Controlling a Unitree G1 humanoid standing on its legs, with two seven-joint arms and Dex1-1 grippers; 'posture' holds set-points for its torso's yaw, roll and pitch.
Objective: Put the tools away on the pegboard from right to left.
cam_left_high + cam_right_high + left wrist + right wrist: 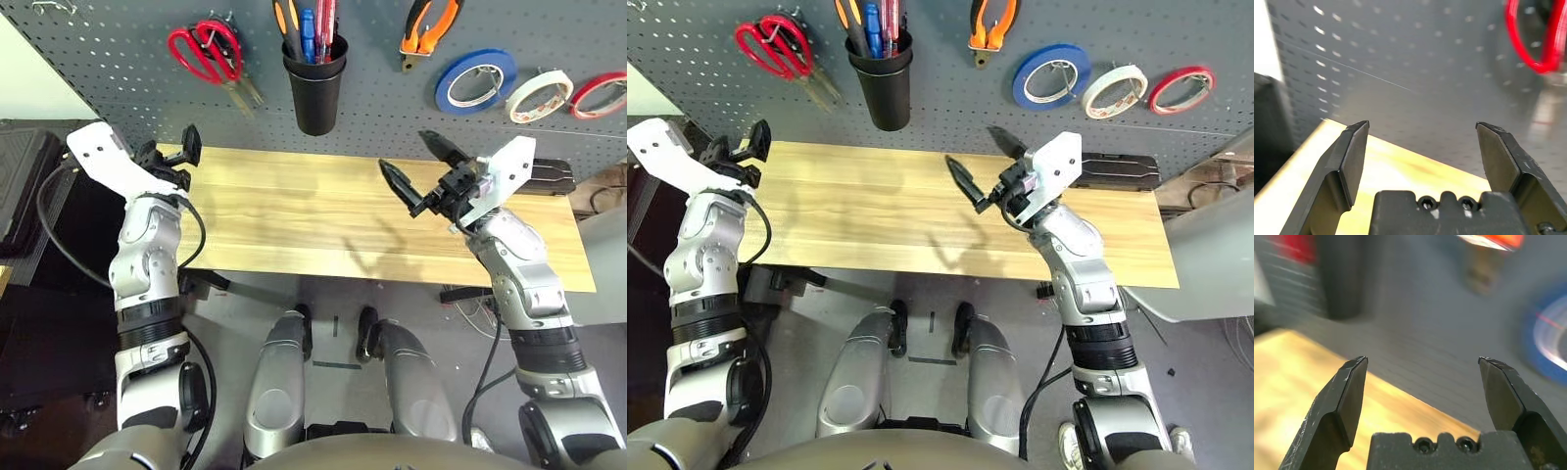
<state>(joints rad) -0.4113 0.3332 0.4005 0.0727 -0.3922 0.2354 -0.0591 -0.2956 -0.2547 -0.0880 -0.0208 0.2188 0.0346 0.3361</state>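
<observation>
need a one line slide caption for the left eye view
Both grippers, left and right, open over the wooden table; red-handled scissors hang on the pegboard.

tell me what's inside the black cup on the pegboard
Standing in the black cup are an orange-and-black handle, a blue handle and a red handle. The cup wall covers their lower ends.

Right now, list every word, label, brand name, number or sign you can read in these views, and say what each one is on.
None can be read.
The pegboard, black cup, red-handled scissors, pliers and the three tape rolls, blue, off-white and red, show no legible print.
The table is bare wood.
</observation>
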